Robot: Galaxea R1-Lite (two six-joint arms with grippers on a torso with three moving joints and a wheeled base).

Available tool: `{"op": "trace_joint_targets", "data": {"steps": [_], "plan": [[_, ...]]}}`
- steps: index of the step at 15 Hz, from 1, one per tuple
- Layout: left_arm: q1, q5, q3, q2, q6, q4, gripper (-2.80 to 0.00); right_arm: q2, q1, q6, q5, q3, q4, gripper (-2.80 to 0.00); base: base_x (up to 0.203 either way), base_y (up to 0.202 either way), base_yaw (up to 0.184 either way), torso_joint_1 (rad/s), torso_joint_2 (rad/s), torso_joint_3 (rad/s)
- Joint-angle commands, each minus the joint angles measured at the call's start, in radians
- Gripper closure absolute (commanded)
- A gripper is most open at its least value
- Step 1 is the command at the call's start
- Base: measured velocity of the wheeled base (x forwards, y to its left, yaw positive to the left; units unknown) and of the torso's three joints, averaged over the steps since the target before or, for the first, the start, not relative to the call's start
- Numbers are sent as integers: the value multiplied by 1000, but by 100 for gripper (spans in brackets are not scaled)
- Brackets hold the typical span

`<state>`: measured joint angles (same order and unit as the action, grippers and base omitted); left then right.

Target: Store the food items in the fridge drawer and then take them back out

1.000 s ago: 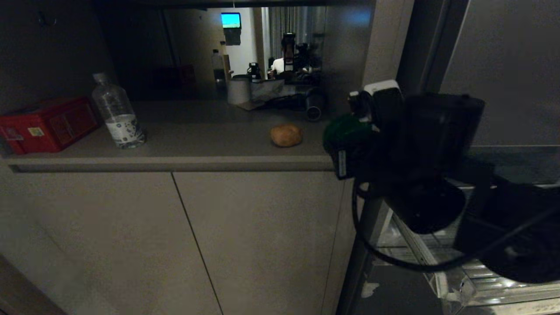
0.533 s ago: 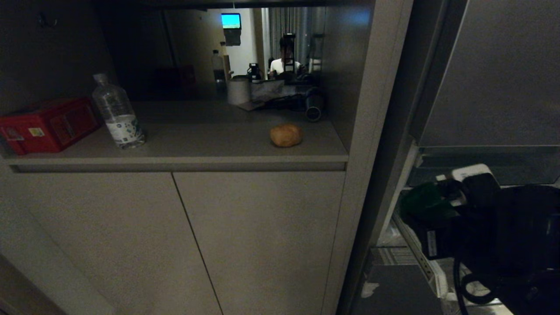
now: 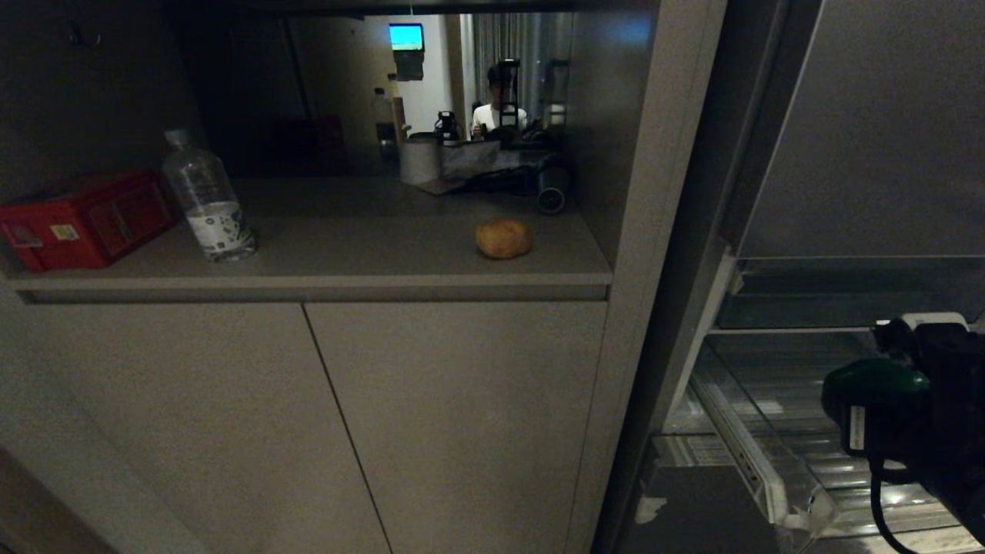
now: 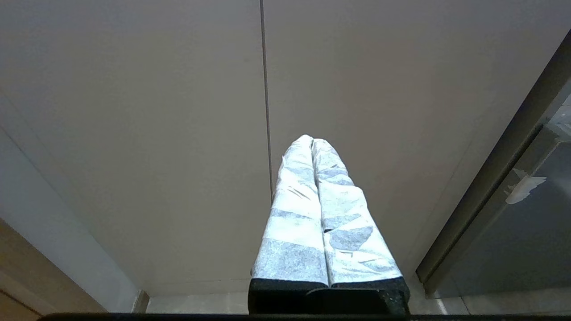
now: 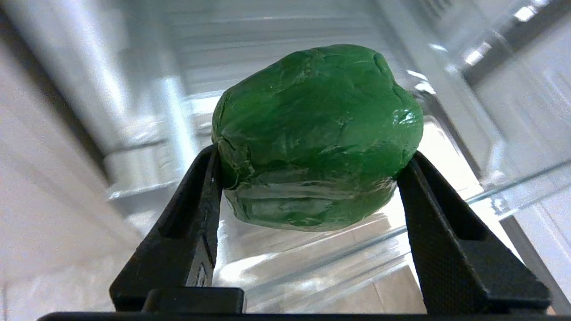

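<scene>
In the head view, the right gripper (image 3: 873, 400) reaches in from the right side, low down, over the pulled-out fridge drawer (image 3: 769, 469). It pinches the green pepper (image 3: 869, 381) between its black fingers. The pepper hangs above the clear drawer, not lying in it. A small white label sits on the gripper's side, but its writing is too small to read. A black cable hangs under the arm. The brown potato (image 3: 503, 238) lies on the grey shelf (image 3: 346, 265), well apart from the drawer. A clear water bottle (image 3: 206, 198) stands upright on the left part of the shelf. Its label has small marks that cannot be read. A red box (image 3: 81, 219) sits just beside the bottle, at the far left. At the back of the shelf there is a shiny wall like a mirror, and it shows a person in a white top (image 3: 496, 115) and a small bright screen (image 3: 406, 35). Grey cupboard doors (image 3: 308, 431) are under the shelf. A tall grey fridge door (image 3: 885, 131) is above the drawer.

In the left wrist view, the left gripper (image 4: 312, 145) points at the plain grey cupboard doors (image 4: 156, 133). Its two white wrapped fingers (image 4: 294, 214) are pressed together and hold nothing.

In the right wrist view, the two black fingers (image 5: 196, 223) of the right gripper (image 5: 308, 178) squeeze the shiny green pepper (image 5: 316, 133) from both sides. The clear ribbed drawer (image 5: 147, 169) is behind and below it.
</scene>
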<state>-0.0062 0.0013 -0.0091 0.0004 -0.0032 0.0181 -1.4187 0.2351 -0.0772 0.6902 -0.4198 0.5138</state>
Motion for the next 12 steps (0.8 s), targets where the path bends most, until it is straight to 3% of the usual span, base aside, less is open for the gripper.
{"op": "trace_joint_targets", "data": {"steps": [1,5,12], "plan": [[0,0,0,0,0,0,0,-96,-76,-5,-27,-43,5,0,0,0,0,0,0,0],[0,0,0,1,-1,0,0,-258,-159,-19,-84,-143,8,0,0,0,0,0,0,0],[0,0,0,0,-1,0,0,-445,-240,-36,-96,-259,9,0,0,0,0,0,0,0]]}}
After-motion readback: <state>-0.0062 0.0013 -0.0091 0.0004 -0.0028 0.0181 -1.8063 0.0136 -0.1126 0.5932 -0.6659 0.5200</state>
